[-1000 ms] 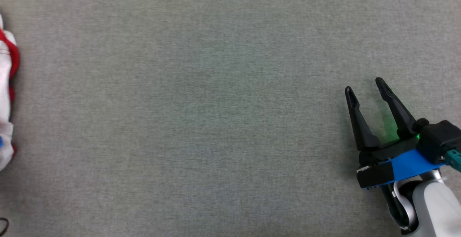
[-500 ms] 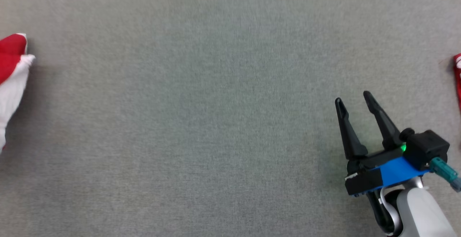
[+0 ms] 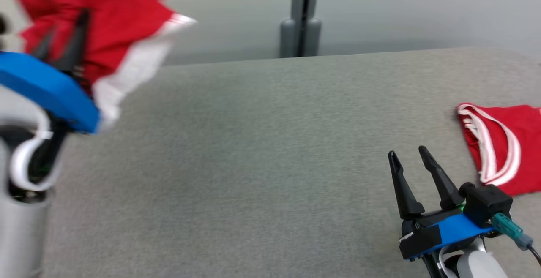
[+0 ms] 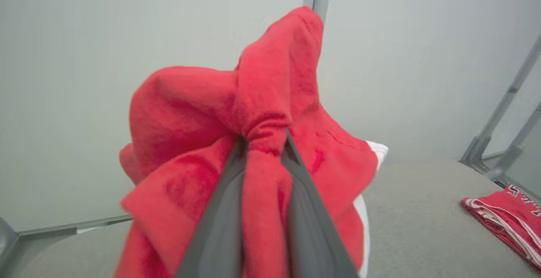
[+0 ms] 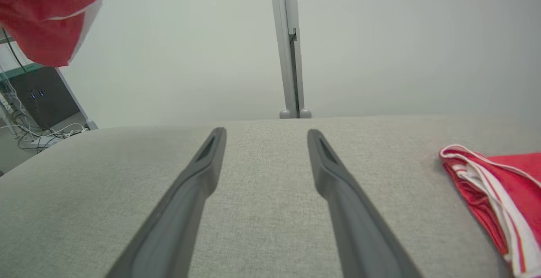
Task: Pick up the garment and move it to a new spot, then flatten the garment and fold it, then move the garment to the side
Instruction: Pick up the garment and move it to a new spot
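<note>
We open at the left gripper (image 4: 265, 140). Its two long dark fingers are drawn narrow and pinched on a bunched ridge of the soft red garment with white trim (image 4: 190, 113). The cloth is off the grey fabric-covered table (image 3: 262, 143), held high over its far left part. It billows around and above the fingers in a loose wad.

Here is the worry, folks. Only one gathered fold sits in that grip, close to the tips, so a quick swing could tug it free and dump the bundle short of its spot. And if it goes down as a wad, it lands crumpled, which makes for heavy flattening work.

Out to the right, the right gripper (image 3: 406, 151) hovers low over the table with its fingers spread wide and nothing between them. A trailing edge of cloth could snag it on the way across. Beyond it a second red garment with white stripes (image 3: 507, 143) lies at the table's right edge. Carry too far and the two pieces could tangle.

What we cannot make out:
- The head view smears the held cloth with blur.
- The wrist view cuts off its lower part.
- We cannot tell collar from hem.
- We cannot tell how low the garment hangs.
- We cannot tell how deep the cloth sits between the fingers.
</note>
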